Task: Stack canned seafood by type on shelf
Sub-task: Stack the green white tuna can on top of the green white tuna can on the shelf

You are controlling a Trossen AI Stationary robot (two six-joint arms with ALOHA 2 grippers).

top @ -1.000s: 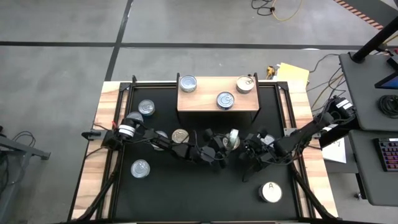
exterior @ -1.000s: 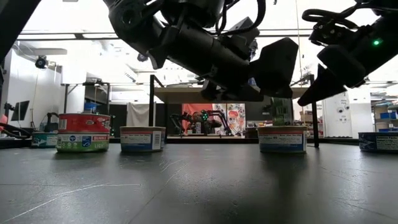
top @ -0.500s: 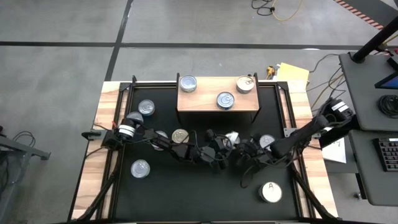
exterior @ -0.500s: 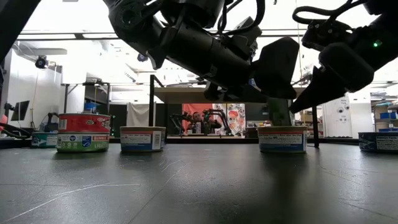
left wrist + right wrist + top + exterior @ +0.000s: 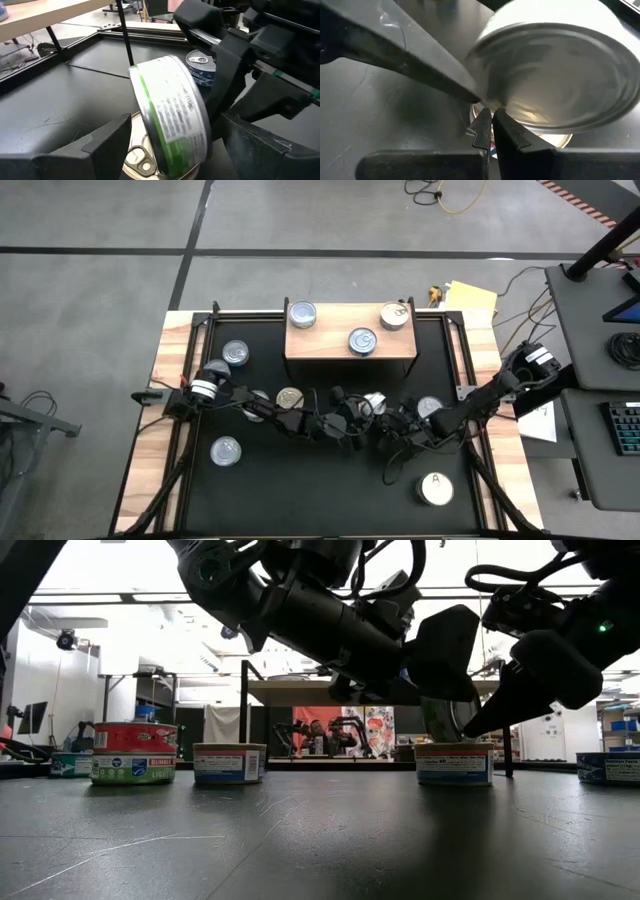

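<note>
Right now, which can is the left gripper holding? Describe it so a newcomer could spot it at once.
Start at the wooden shelf and come toward the table's middle, where the two arms meet. There the left gripper holds a can tipped up on its edge. It has a green-striped label and is the only can not lying flat; the shut right gripper touches its metal end.

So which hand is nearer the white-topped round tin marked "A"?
Right. The right hand is at mid-table, up and left of the white-topped tin marked "A"; the left hand, gripping a tilted green-labelled tin, sits slightly farther.
</note>
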